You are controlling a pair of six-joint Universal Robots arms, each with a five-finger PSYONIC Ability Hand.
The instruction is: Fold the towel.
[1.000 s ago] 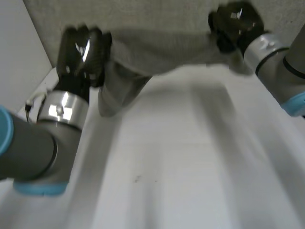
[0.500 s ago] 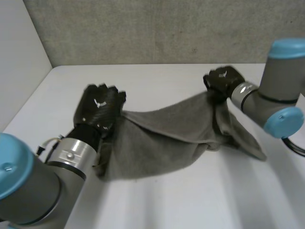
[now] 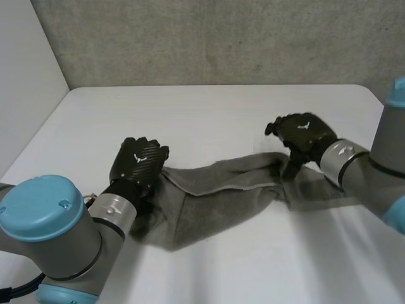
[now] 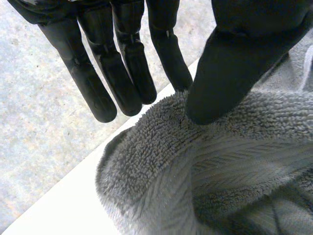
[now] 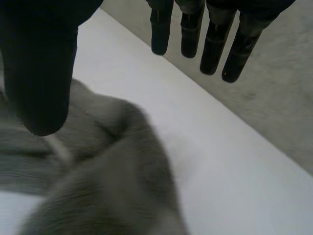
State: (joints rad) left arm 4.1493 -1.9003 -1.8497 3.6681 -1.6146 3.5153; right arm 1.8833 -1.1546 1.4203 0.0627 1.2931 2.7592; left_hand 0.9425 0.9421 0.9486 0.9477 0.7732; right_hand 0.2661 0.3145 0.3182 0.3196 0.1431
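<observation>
A grey towel (image 3: 215, 196) is lying rumpled across the white table (image 3: 209, 114). The left hand (image 3: 139, 163) is sitting at its left end, fingers straight, thumb touching the cloth. The right hand (image 3: 304, 136) is hovering over the right end, fingers spread and holding nothing.

You have soft, even light over the white table (image 3: 209, 114), bright with no harsh glare. The towel (image 3: 221, 196) casts a faint shadow along its near edge (deepest beside the left hand (image 3: 140, 166)). Small highlights glint on the right hand (image 3: 304, 134) and the light-blue cap (image 3: 41, 212).
</observation>
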